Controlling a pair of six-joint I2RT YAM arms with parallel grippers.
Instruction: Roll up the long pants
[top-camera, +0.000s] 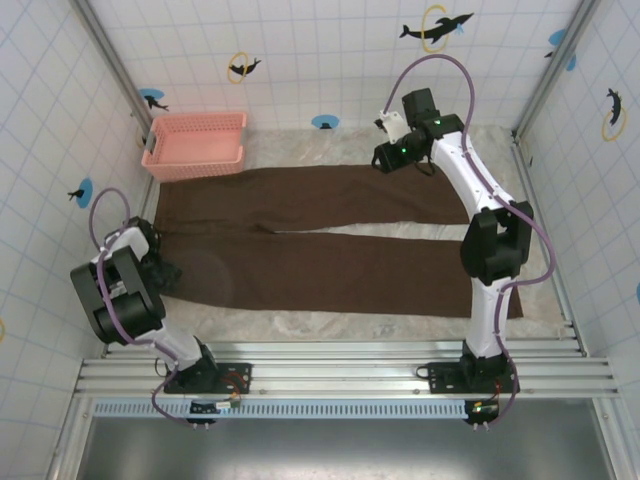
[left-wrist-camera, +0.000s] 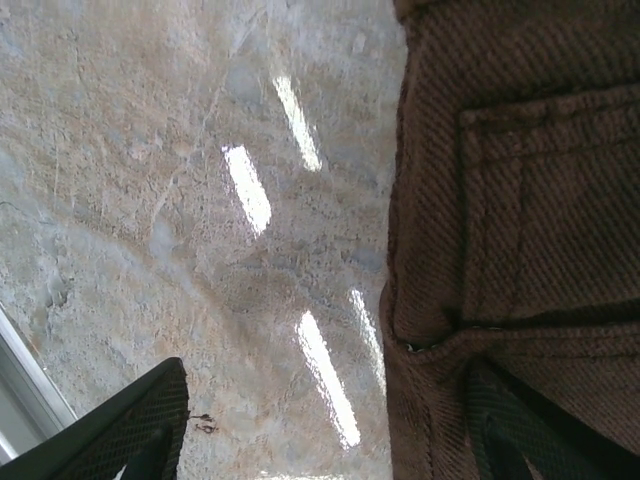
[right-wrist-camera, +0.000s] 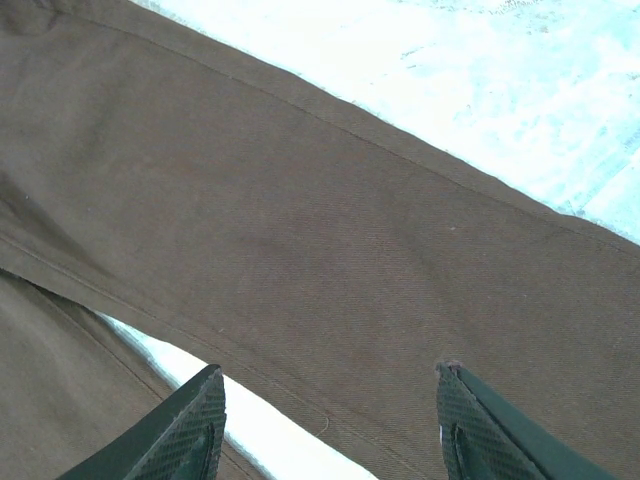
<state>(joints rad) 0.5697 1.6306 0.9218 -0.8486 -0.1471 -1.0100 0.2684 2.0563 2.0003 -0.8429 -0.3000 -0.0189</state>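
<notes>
Beside long pants (top-camera: 300, 270), pink basket (top-camera: 195, 162)

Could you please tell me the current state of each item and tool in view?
long pants: unrolled, spread flat, legs side by side
pink basket: upright, looks empty, at the pants' far left corner
left tool: open, straddling the waist edge
right tool: open, above one leg

The pants (top-camera: 300, 200) lie flat across the surface (top-camera: 300, 322), waist left, legs running right with a narrow gap between. A pink basket (top-camera: 195, 168) sits just beyond the waist. The left pincer (top-camera: 160, 272) is at the waist edge, the right pincer (top-camera: 386, 158) over the far leg.
</notes>
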